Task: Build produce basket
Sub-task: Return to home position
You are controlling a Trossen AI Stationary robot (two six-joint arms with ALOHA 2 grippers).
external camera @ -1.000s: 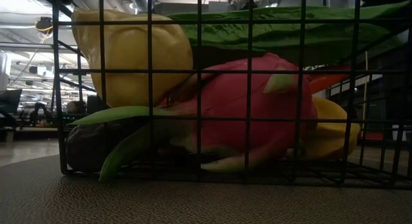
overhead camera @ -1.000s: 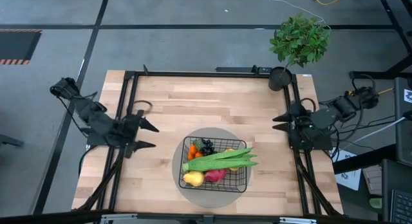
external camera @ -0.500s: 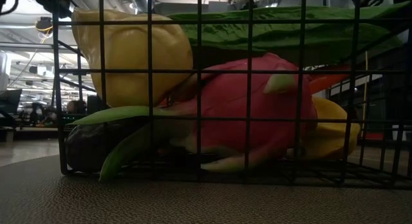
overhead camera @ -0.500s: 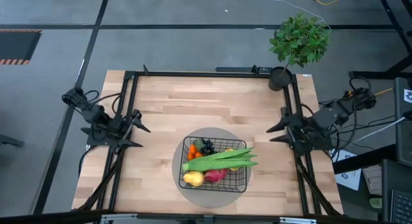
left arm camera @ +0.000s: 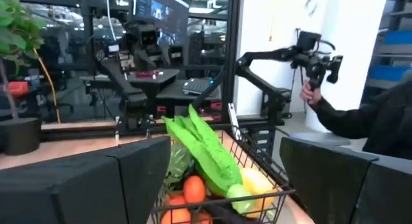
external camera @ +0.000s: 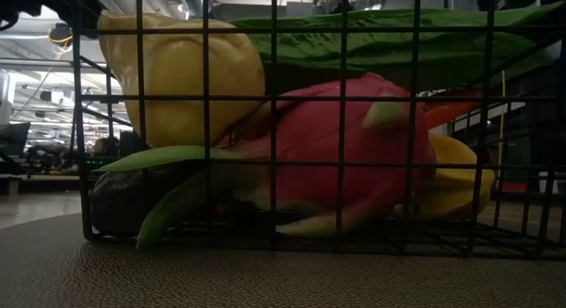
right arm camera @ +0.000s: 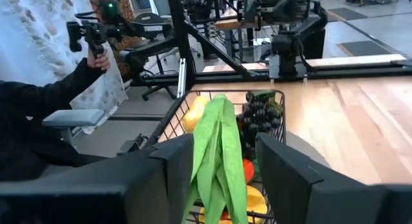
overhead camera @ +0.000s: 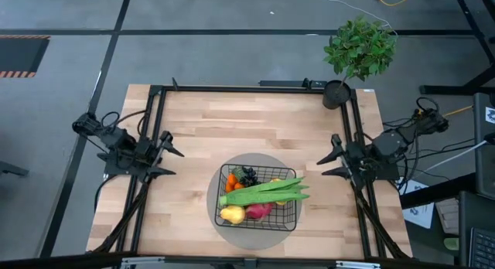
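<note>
The black wire basket (overhead camera: 219, 198) stands on a round grey mat (overhead camera: 267, 159) at the table's near middle. It holds the produce: a long green husk (overhead camera: 267, 192) lying on top, a yellow fruit (overhead camera: 231, 215), a pink dragon fruit (external camera: 336, 140), orange pieces (overhead camera: 233, 181) and dark grapes (overhead camera: 247, 175). My left gripper (overhead camera: 167, 161) is open and empty at the table's left edge. My right gripper (overhead camera: 328, 160) is open and empty at the right edge. Both point toward the basket.
A leafy green plant in a black pot (overhead camera: 357, 52) stands at the table's far right corner. A black frame (overhead camera: 247, 87) runs around the table. A person's arm with a hand-held device shows beyond the table (left arm camera: 351, 114). Bare wood lies on all sides of the mat.
My left gripper has drawn back toward the table's left edge. My right gripper has gone a little toward the near edge, its fingers as far apart as before. The basket and the produce have kept still.
</note>
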